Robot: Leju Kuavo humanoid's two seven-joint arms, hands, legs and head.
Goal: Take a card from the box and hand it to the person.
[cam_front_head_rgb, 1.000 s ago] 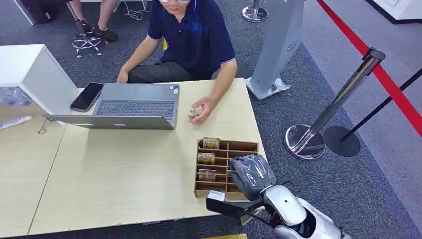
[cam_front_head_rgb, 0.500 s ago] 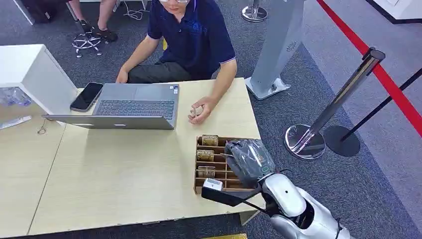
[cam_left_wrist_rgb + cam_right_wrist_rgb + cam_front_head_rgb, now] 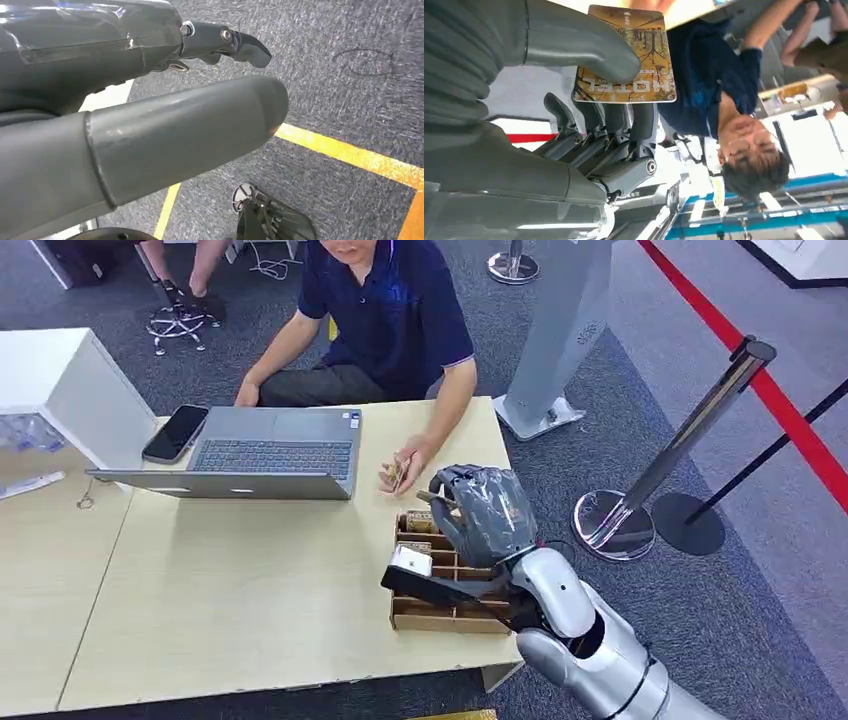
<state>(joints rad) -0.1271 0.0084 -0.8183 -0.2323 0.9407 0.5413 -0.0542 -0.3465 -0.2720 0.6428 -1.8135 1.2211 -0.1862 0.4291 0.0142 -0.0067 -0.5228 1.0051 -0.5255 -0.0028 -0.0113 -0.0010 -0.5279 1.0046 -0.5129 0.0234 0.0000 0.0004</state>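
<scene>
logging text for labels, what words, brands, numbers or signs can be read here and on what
"HOTEL": on the card pinched in the right hand, seen upside down in the right wrist view.
Smaller print near the card's far edge: too small to read.
Sticker on the laptop: too small to read.
Cards in the box: blurred, unreadable.

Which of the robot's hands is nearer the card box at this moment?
Right. The right hand is raised over the far end of the card box, holding a card. The left hand hangs down over the carpet beside a yellow floor line.
</scene>
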